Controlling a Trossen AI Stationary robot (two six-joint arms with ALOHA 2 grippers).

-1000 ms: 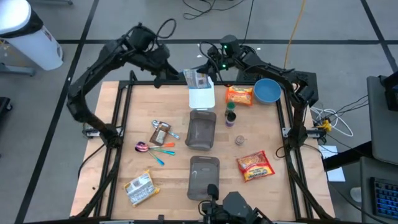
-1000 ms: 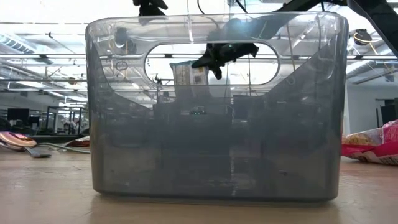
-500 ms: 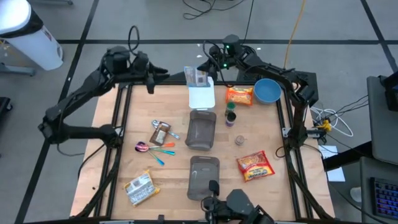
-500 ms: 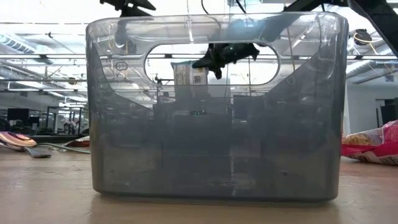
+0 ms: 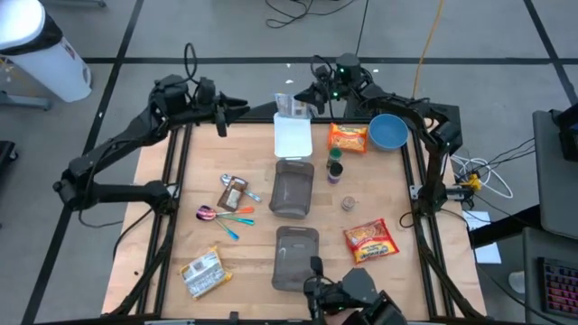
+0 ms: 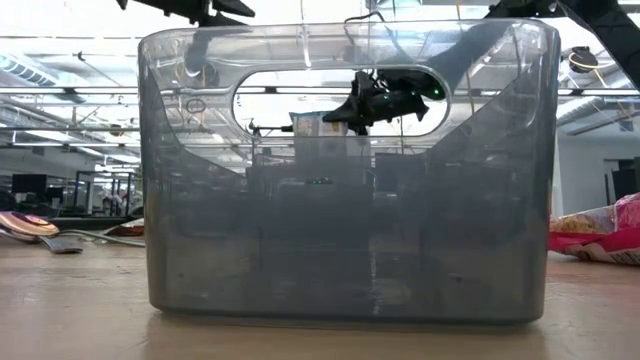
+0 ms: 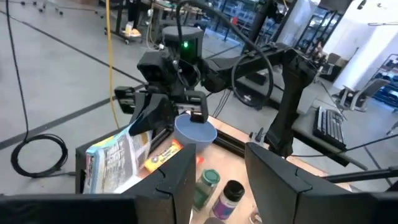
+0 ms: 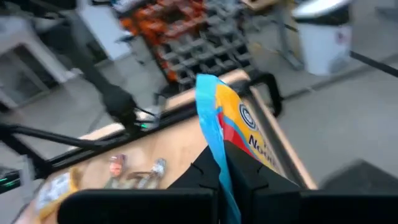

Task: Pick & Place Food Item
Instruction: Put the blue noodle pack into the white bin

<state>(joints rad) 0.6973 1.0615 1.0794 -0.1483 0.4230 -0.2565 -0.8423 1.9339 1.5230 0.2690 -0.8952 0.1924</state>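
Your right hand (image 5: pixel 310 96) is clamped on the food packet (image 5: pixel 291 104), a flat pouch held up off the tabletop (image 5: pixel 253 239) at the far edge. In the right wrist view the two fingers (image 8: pixel 208 169) pinch the packet's (image 8: pixel 231 134) edge, blue, yellow and red print showing. In the left wrist view the same packet (image 7: pixel 115 158) hangs from the right hand (image 7: pixel 149 115), tilted.

Directly below and just nearer than that hand sits the white tray (image 5: pixel 293 138). Beyond it, nearer still, two grey clear bins lie in line: one mid-tabletop (image 5: pixel 293 190), one at the near edge (image 5: pixel 296 257). The near bin (image 6: pixel 345 170) fills the low view; through its handle cutout you see the right hand (image 6: pixel 365 103) and packet (image 6: pixel 320 125) above the tabletop.

To the right hand's outer side: an orange snack bag (image 5: pixel 348 138), then a blue bowl (image 5: pixel 387 132). A green-capped bottle (image 5: pixel 335 155) and a dark-capped one (image 5: pixel 334 172) stand near the tray.

Your left hand (image 5: pixel 228 112) hovers at the far-left edge, well apart from the packet, fingers (image 7: pixel 277 180) parted and holding nothing.

On the left arm's side, all well clear of the hand: a brown bar (image 5: pixel 233 192), spoons (image 5: pixel 221 215), a pale noodle packet (image 5: pixel 202 271). A red noodle packet (image 5: pixel 371 240) lies on the right arm's side.
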